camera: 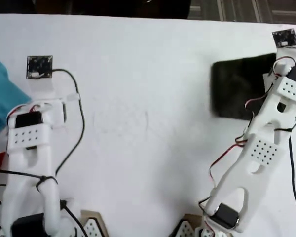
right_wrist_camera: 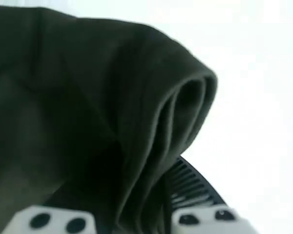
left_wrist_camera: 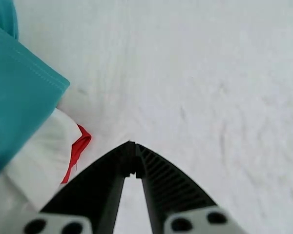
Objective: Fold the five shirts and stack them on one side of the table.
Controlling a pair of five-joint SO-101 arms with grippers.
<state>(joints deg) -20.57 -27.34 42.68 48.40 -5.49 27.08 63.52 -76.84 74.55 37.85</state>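
Clamped with right hand (right_wrist_camera: 158,192) on a folded edge of dark shirt (right_wrist_camera: 78,97). Pressed together at left hand (left_wrist_camera: 133,158), low over white table (left_wrist_camera: 210,73), just beside teal shirt (left_wrist_camera: 19,97).

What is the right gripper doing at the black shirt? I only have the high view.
Observer: The right gripper is shut on a folded edge of the black shirt.
Operator: Is the left one holding anything?
Observer: No. The left gripper is shut and empty over bare table.
Operator: What lies under the teal shirt?
Observer: White cloth, with red cloth at its edge.
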